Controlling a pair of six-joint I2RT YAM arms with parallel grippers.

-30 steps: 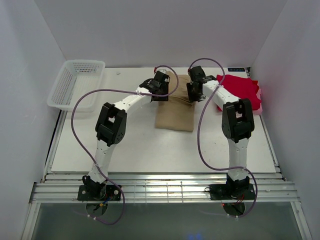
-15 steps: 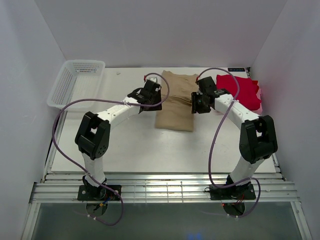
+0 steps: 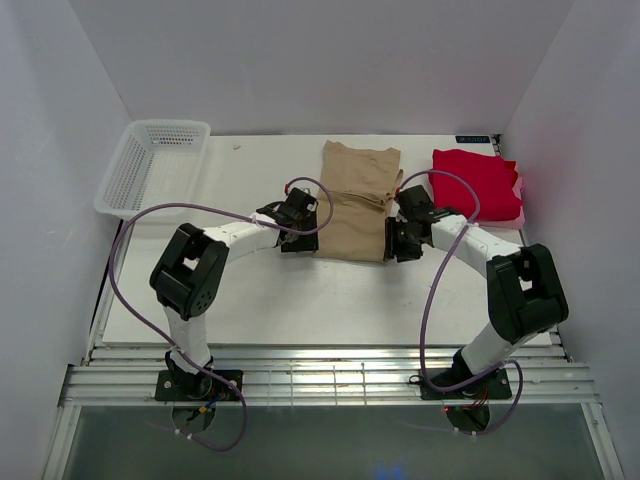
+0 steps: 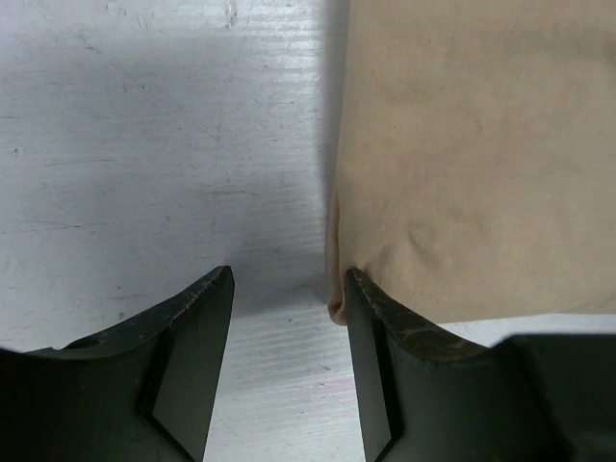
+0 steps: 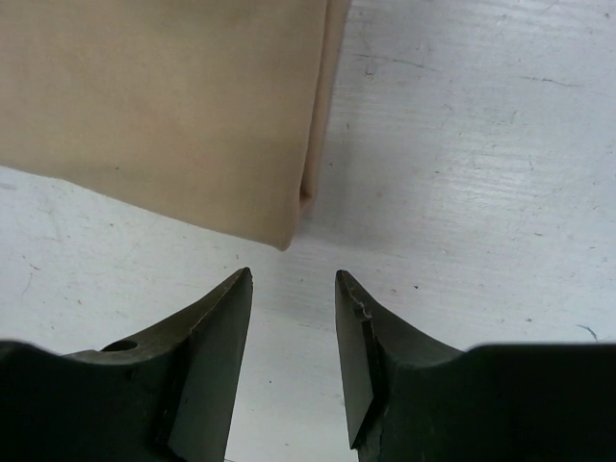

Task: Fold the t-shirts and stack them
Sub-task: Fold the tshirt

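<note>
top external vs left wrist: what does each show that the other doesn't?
Only top external: the red shirt, the basket, and the right hand at the far side of the tan shirt. Only left wrist: the left hand is open, with one finger right at the shirt's near corner and the gap over bare table. Both: tan shirt, left hand, table.

Basket [image 3: 165,125] far left; t-shirts [image 3: 355,200] right
</note>
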